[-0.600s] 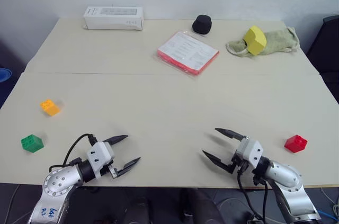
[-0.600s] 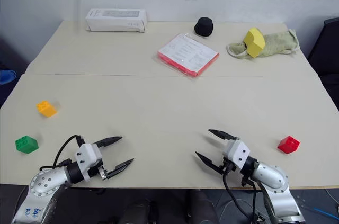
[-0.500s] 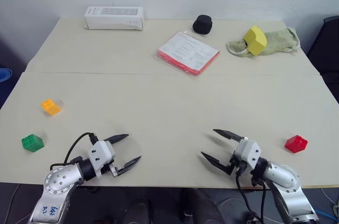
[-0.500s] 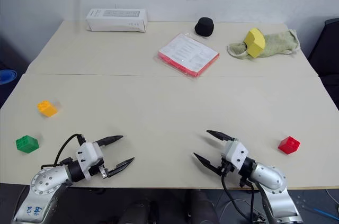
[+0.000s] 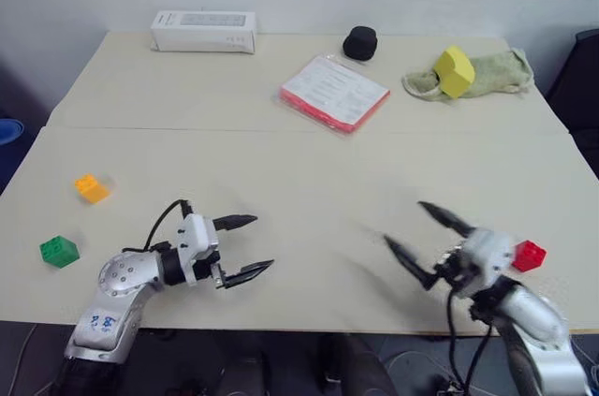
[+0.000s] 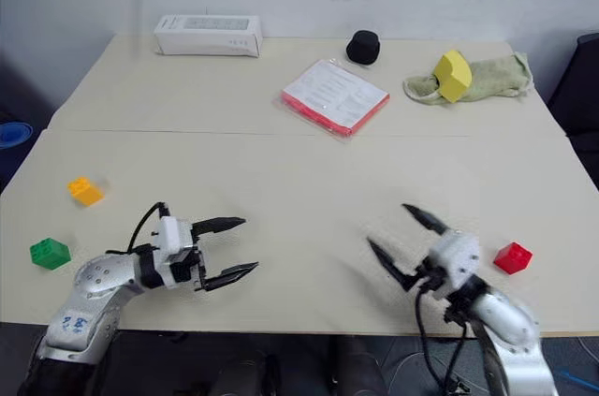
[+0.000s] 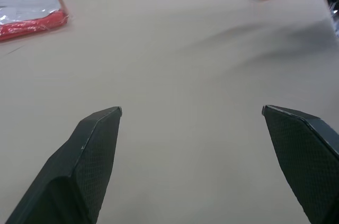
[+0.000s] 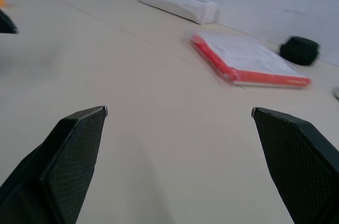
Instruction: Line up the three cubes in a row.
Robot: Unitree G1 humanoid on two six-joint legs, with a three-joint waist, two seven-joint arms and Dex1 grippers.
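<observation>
Our two arms reach low over the near edge of the pale beige table (image 5: pixel 299 171), both tilted inward toward each other. Our left gripper (image 5: pixel 245 246) points toward the right with its two black fingers spread wide and nothing between them; our right gripper (image 5: pixel 423 239) angles up toward the left, its fingers equally wide and empty.

We count three small studded plastic bricks, one of each colour. The red brick (image 5: pixel 528 255) sits just to the right of our right gripper, close beside its wrist. The green brick (image 5: pixel 59 251) lies well to the left of our left gripper, behind its elbow, and the orange-yellow brick (image 5: pixel 91 188) sits left of that gripper and farther up the table. All three stand apart, none touched.

Far beyond both grippers we see one white rectangular box (image 5: pixel 203 31), one black round object (image 5: pixel 359 42), one red-edged plastic-wrapped booklet (image 5: pixel 334 93) and one plain yellow foam block (image 5: pixel 453 70) resting on a green cloth (image 5: pixel 491 74).
</observation>
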